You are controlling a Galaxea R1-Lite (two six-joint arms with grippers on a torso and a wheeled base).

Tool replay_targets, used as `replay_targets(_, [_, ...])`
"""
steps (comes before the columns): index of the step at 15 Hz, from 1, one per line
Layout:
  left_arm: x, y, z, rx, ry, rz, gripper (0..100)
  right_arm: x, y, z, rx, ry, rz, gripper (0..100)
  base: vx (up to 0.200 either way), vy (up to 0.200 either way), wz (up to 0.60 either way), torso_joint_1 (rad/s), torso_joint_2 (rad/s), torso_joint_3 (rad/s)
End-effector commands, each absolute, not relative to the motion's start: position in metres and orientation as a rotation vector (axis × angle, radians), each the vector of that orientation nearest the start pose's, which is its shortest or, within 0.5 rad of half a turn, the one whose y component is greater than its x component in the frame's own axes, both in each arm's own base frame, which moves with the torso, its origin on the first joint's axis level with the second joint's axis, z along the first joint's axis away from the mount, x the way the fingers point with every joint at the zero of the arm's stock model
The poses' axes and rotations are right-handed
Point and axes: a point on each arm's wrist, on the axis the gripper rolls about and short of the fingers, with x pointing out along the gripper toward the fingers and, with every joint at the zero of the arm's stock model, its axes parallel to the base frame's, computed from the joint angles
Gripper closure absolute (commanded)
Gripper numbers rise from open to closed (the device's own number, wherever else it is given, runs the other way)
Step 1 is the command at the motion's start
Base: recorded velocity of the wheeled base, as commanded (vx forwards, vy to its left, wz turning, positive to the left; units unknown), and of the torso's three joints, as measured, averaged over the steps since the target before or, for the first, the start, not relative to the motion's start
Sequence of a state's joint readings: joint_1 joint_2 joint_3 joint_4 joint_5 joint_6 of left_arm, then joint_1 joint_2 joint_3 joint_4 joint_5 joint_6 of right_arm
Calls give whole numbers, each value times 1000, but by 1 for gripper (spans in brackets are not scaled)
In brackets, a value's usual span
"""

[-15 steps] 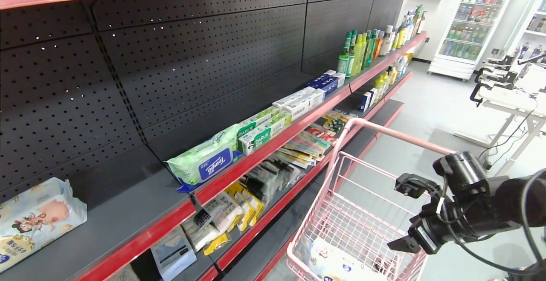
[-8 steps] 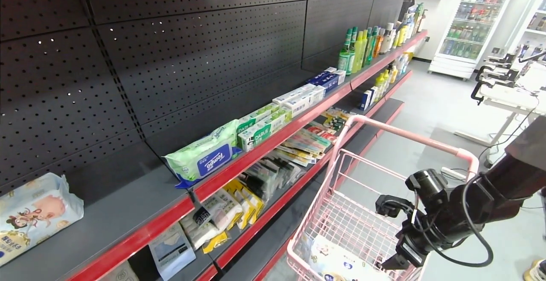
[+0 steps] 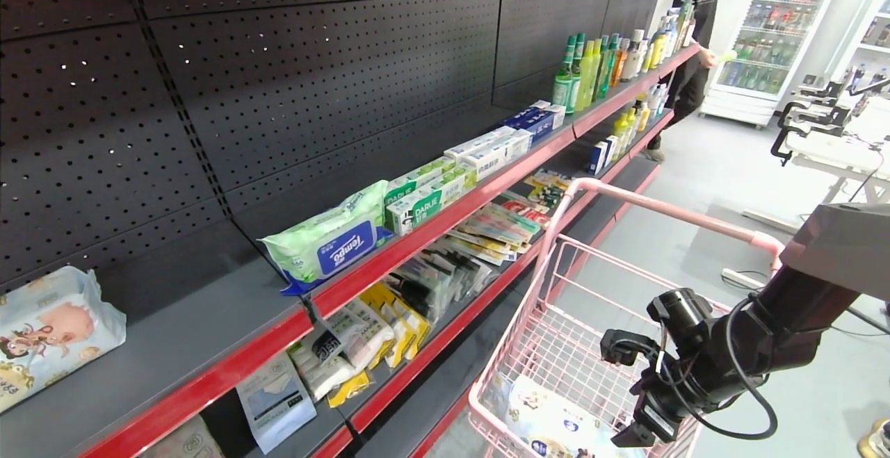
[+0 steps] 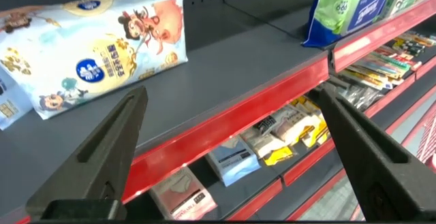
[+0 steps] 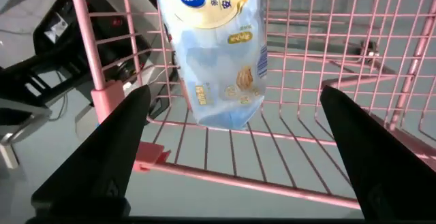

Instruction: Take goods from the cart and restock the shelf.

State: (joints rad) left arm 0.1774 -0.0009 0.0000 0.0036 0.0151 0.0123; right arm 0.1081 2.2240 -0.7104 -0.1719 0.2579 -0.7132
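A pink cart [image 3: 667, 211] stands at the lower right, beside the shelf [image 3: 208, 326]. In it lies a pale blue cartoon-print pack [image 3: 556, 423], also seen as the pack [image 5: 218, 47] on the cart's wire floor [image 5: 306, 135]. My right gripper [image 3: 626, 434] hangs inside the cart just above that pack, open, its fingers [image 5: 122, 135] spread wide with nothing between them. A matching cartoon pack [image 3: 49, 329] lies on the grey shelf board at the left. My left gripper [image 4: 229, 91] is open in front of this shelf pack [image 4: 102, 37], apart from it.
A green wipes pack [image 3: 327, 242] and toothpaste boxes [image 3: 431, 197] line the shelf to the right, with bottles [image 3: 591, 72] farther along. The lower shelves hold packets [image 3: 375, 326]. Bare grey board lies between the two packs. A fridge [image 3: 772, 34] and a white table [image 3: 834, 156] stand beyond.
The head camera has tilted down, so the whole picture shifted. My right arm has come down, lowering its gripper into the cart toward the pack.
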Motion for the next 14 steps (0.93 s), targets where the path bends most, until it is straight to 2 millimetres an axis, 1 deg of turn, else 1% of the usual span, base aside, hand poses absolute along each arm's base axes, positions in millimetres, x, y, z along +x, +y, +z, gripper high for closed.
replay_targets(1, [-23,-4,75,14,4,193,0,287,37,-35,-498,1177,780,0,0,0,0,-149,339,193])
replay_targets(11, [-23,-4,75,14,4,193,0,287,43,-32,-509,1156,813,0,0,0,0,-147,350,202])
replay_targets(14, [-23,-4,75,14,4,193,0,286,44,-31,-516,1127,862,0,0,0,0,-113,279,159])
